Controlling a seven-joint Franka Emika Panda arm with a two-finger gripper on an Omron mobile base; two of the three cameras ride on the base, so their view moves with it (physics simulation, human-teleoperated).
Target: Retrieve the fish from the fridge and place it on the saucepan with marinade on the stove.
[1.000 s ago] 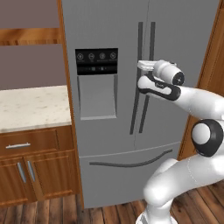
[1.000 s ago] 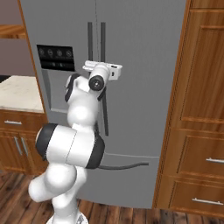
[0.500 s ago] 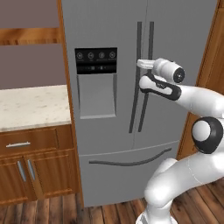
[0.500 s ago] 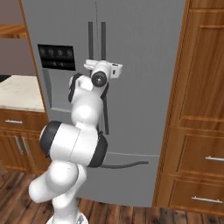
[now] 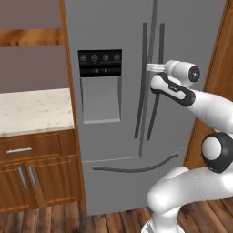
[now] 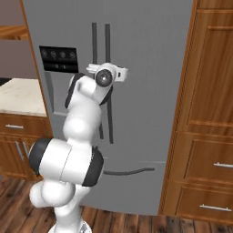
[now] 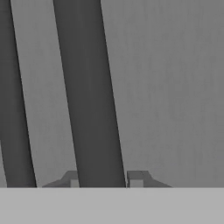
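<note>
Left base view, far left: a marble-look counter (image 5: 32, 109) sits over wood base cabinets (image 5: 36, 175) with a drawer and two doors, with a wood upper cabinet (image 5: 29, 36) above. The counter butts up against the left side of the fridge (image 5: 113, 27).

The right fridge door is slightly ajar and the left one is shut, so the inside is hidden and the fish can't be located. The black dispenser panel (image 5: 100, 63) is on the left door, with the recessed bay under it. A curved freezer drawer handle (image 5: 136, 167) runs across the lower front.

At the centre seam are two long dark vertical handles: the left door handle (image 5: 142, 77) and the right door handle (image 5: 158, 82). The arm reaches in from the right with the gripper (image 5: 154, 68) at the right door handle, in the upper half of its length.

In the hand view the right door handle (image 7: 89, 96) runs up between the two fingertips (image 7: 136, 178), one tip on each side. The fingers sit just beside the bar with almost no gap. Looks clamped on the handle, but I can't confirm contact because the tips are mostly cut off at the frame bottom. The left door handle (image 7: 15, 109) sits parallel, well to its left.

In the right base view the gripper (image 6: 93, 68) is mostly hidden behind the wrist, level with the handles (image 6: 101, 50). Tall wood pantry cabinets (image 6: 209, 113) stand right of the fridge, with drawers with steel pulls low down. The floor is wood plank.
</note>
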